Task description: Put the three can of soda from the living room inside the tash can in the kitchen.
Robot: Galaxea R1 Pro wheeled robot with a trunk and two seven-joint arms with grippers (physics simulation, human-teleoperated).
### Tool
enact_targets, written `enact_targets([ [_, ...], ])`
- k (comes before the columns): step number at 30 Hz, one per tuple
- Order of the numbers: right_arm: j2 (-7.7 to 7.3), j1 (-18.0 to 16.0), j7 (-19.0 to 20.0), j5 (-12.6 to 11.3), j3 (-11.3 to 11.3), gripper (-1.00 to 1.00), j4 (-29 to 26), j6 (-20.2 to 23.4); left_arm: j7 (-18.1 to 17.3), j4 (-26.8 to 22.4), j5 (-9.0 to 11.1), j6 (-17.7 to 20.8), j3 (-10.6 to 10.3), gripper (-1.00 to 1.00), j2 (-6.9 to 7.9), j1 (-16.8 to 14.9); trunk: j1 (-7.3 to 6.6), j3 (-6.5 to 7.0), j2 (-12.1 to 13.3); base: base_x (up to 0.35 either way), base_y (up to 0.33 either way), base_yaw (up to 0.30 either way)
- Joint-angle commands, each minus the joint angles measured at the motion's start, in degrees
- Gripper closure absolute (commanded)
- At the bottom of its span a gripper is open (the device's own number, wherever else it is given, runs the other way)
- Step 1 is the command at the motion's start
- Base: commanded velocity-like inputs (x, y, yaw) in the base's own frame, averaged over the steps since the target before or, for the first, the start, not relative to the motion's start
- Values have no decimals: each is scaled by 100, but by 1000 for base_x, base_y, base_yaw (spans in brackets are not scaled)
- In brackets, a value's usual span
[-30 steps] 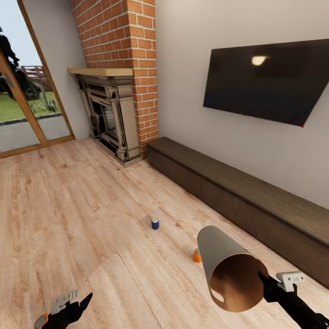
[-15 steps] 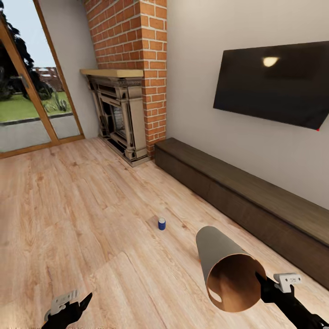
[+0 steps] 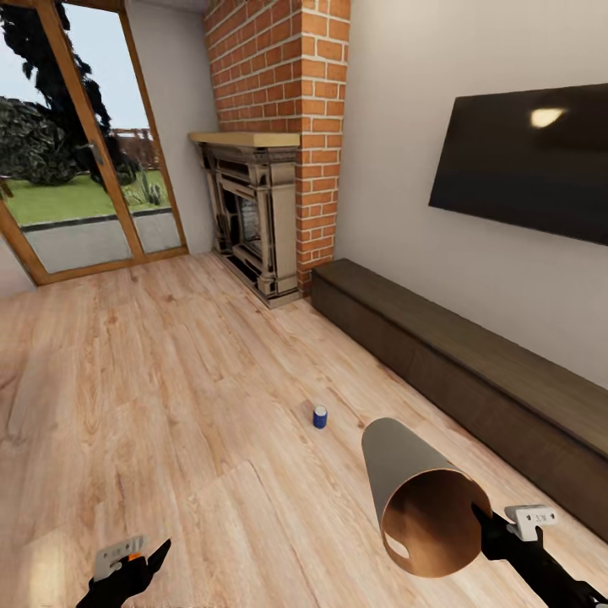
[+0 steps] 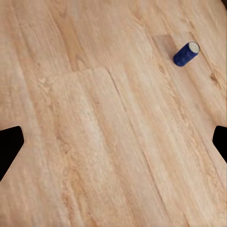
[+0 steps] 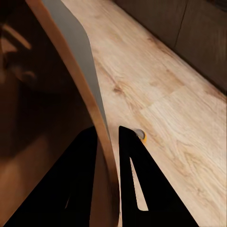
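The right gripper (image 3: pixel 481 528) is clamped on the rim of the tash can (image 3: pixel 422 507), one finger inside the brown wall and one outside, holding it tipped with its mouth toward the robot. In the right wrist view a can of soda (image 5: pixel 140 135) — orange body, grey top — peeks out on the floor (image 3: pixel 169 405) just beyond the gripper's outer finger; in the head view the bin stands in front of that spot. Ahead of the bin and off to the left gripper's side stands a small blue can (image 3: pixel 320 416), upright on the planks. The left gripper (image 3: pixel 139 570) hangs low with its fingers spread wide in its wrist view, and something orange shows at it in the head view, too little to name.

Over the last second the whole head picture has slid — fireplace (image 3: pixel 253 211), TV (image 3: pixel 532 169) and low cabinet (image 3: pixel 473 380) all shifted rightward, more glass door showing — so the camera has turned, not the things. The orange can seen beside the bin a second ago is now hidden behind it in that view. The robot seems to be repositioning in the living room with cans left to gather.
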Motion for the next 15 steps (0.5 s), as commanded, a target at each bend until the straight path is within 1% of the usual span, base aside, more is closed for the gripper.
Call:
enact_targets([
  [1,1,-2,23,-70,2,100,-8,9,0,0,0,-4,0,-100,-1,1,0,5,0,0,0,224],
  [15,4,-2,24,-64,2,100,-8,9,3,6,-5,-18,0,-100,-3,2,0,64,0,0,0,224],
])
